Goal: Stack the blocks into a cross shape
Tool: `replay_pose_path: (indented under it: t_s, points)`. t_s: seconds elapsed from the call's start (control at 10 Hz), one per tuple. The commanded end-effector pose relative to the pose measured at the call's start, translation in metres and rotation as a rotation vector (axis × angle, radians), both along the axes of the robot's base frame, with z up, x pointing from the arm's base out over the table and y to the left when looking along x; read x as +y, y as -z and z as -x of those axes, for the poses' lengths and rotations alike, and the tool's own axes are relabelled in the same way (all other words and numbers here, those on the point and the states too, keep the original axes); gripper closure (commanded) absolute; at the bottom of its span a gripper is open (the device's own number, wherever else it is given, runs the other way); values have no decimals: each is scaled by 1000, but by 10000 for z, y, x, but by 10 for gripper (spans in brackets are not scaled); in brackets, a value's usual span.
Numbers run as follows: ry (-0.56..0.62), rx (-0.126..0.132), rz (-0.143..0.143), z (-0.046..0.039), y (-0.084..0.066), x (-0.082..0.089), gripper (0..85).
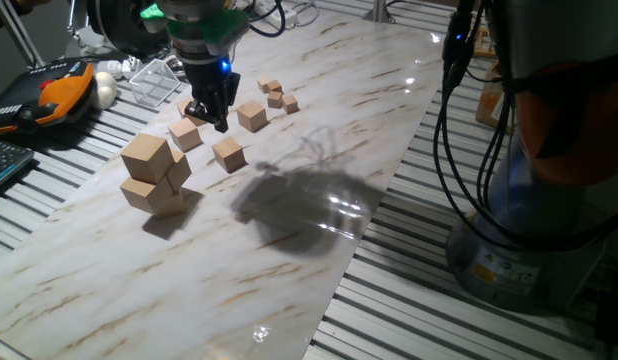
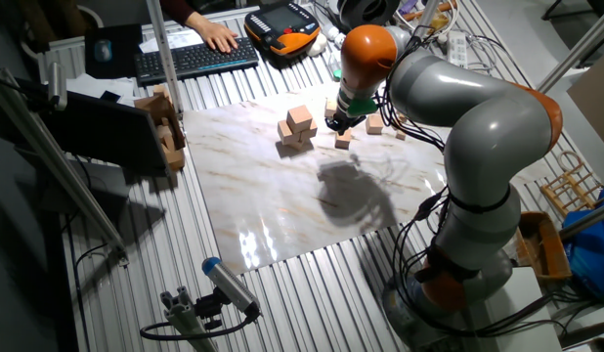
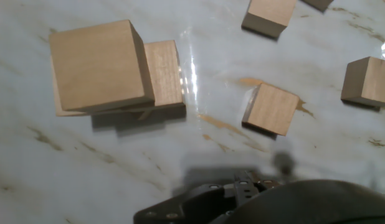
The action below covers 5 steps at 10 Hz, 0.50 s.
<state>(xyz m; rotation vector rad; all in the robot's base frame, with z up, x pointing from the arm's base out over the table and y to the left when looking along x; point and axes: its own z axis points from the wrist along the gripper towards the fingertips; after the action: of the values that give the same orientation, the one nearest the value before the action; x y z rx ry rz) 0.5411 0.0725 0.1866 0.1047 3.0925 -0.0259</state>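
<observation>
- Hand view, at 10 o'clock: the blocks (image 3: 99, 65) form a stack, with one large cube on top hiding most of the ones below; a lower cube sticks out at its 3 o'clock side.
- One fixed view shows the same stack (image 1: 154, 175) on the marble table (image 1: 309, 250): a top cube resting on lower cubes set at angles.
- At 1 o'clock of the stack there, medium cubes (image 1: 228, 153) lie scattered, apart from one another.
- The gripper (image 1: 211, 112) hangs low over the table among those medium cubes, near the stack but apart from it; I cannot tell how wide its fingers stand, but they hold nothing.
- Farther toward 1 o'clock sit tiny cubes (image 1: 277, 96), close together.
</observation>
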Motion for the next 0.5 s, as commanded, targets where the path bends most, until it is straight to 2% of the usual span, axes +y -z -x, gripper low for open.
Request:
replay_pose_path:
  t_s: [0.0, 0.4]
  points:
    - [3, 0, 0, -4, -2, 5, 850]
    - [17, 15, -16, -15, -6, 11, 850]
